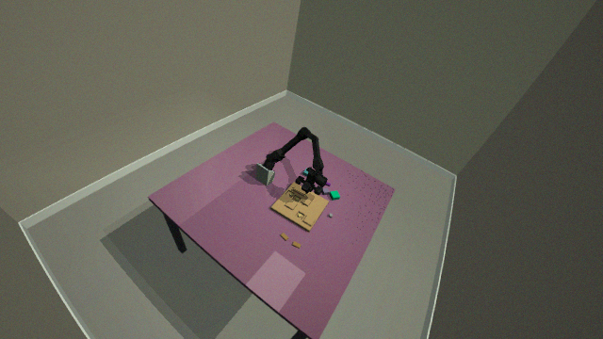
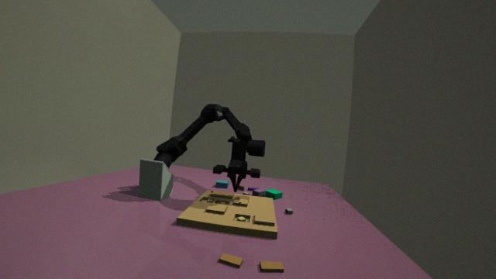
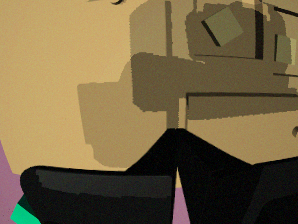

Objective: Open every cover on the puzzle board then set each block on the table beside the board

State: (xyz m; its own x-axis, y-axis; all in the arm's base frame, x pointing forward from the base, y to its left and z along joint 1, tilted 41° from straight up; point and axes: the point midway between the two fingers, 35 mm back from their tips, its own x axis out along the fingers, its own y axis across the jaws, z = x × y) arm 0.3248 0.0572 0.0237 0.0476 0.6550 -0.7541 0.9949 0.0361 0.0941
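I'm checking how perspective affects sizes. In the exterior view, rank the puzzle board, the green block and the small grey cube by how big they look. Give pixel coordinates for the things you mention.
1. Puzzle board (image 1: 283, 207) (image 2: 229, 229)
2. Green block (image 1: 334, 195) (image 2: 273, 194)
3. Small grey cube (image 1: 331, 215) (image 2: 289, 211)

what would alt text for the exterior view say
A black robot arm holds its closed, empty tool just above the far edge of a wooden puzzle board on a pink table. A block sits in an open well; two flat tan pieces lie in front.
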